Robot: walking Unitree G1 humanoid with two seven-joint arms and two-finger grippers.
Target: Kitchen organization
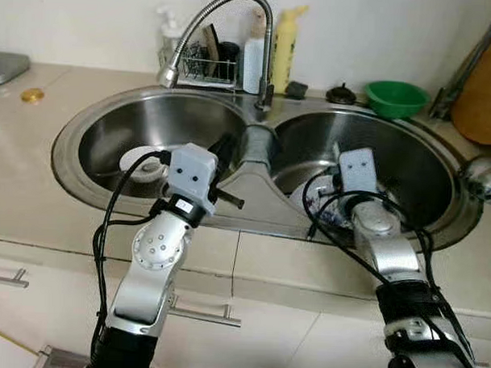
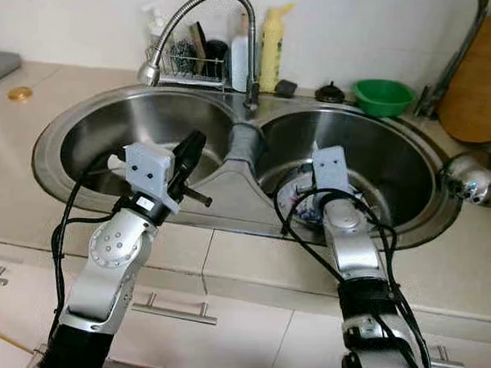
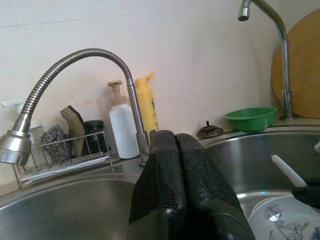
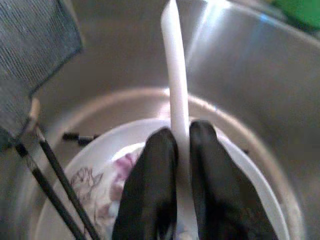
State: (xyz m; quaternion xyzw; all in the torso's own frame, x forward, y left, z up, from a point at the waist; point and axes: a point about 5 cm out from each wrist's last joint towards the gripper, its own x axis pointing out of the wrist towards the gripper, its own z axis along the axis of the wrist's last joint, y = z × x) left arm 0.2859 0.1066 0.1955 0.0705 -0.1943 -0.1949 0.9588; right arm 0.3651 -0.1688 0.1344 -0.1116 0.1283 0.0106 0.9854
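Your right end effector [image 4: 181,145] is clamped on a white spoon handle [image 4: 175,75] over the floral plate [image 4: 107,175] in the right basin; the thin grip could slip. The left end effector [image 3: 176,145], fingers together, hovers by the divider.

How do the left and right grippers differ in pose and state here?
The left gripper is shut on nothing, over the left basin; the right gripper is shut on a white utensil handle, low in the right basin above a flowered plate. Both have black fingers.

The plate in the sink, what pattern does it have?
White plate with a purple flower print, best seen in the right wrist view.
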